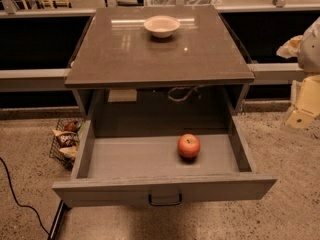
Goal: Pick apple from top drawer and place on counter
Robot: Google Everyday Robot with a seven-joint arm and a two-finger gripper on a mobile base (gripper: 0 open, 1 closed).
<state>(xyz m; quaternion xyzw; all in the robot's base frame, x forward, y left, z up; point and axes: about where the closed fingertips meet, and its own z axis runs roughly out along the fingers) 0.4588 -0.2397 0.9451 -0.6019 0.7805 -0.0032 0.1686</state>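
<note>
The apple (pixel 189 145), red with yellowish patches, lies inside the top drawer (pixel 125 159), right of its middle and towards the front. The drawer is pulled fully out, with a small dark handle (pixel 165 200) at the centre of its front panel. The counter (pixel 150 49) is the glossy brown-grey slab above it. My gripper (pixel 303 104) shows as a pale cream shape at the right edge of the view. It is beside the cabinet, to the right of the apple and well apart from it, at about the height of the counter's front edge.
A pale shallow bowl (pixel 161 26) stands at the back middle of the counter. A wire basket (pixel 65 141) with packets sits on the speckled floor left of the drawer. A black cable (pixel 12 191) runs across the floor at the lower left.
</note>
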